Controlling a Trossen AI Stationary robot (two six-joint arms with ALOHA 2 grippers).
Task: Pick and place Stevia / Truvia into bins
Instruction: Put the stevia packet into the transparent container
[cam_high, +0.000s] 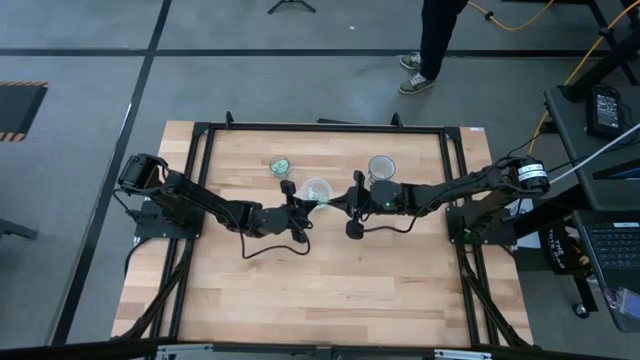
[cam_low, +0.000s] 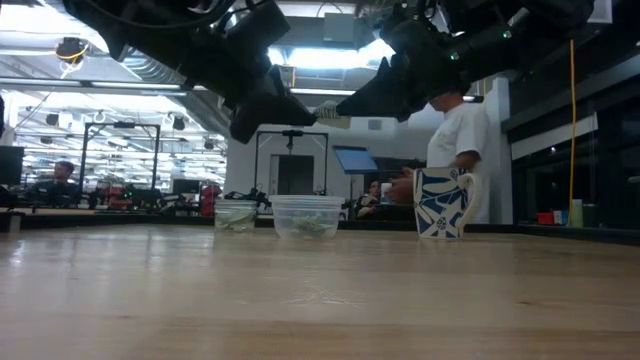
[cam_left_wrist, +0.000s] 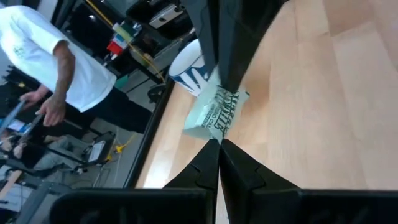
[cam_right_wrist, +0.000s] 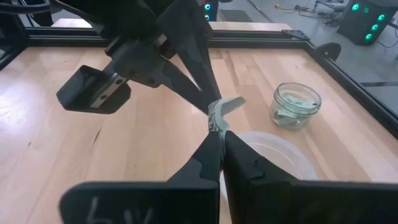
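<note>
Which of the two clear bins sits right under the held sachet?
The wider whitish bin, directly beneath the sachet; the little clear one stands farther off.

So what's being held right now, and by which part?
One sachet, pinched between both shut hands, left hand and right hand, each on an opposite end, above the wider cup.

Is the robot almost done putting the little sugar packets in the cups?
Some are done: sachets already lie in the small clear cup and the wider whitish cup. In hand now: one Stevia sachet is pinched between the shut left gripper and the shut right gripper, both raised above the wider cup. That sachet is not yet dropped in. I can't see any loose sachets left on the table.
</note>
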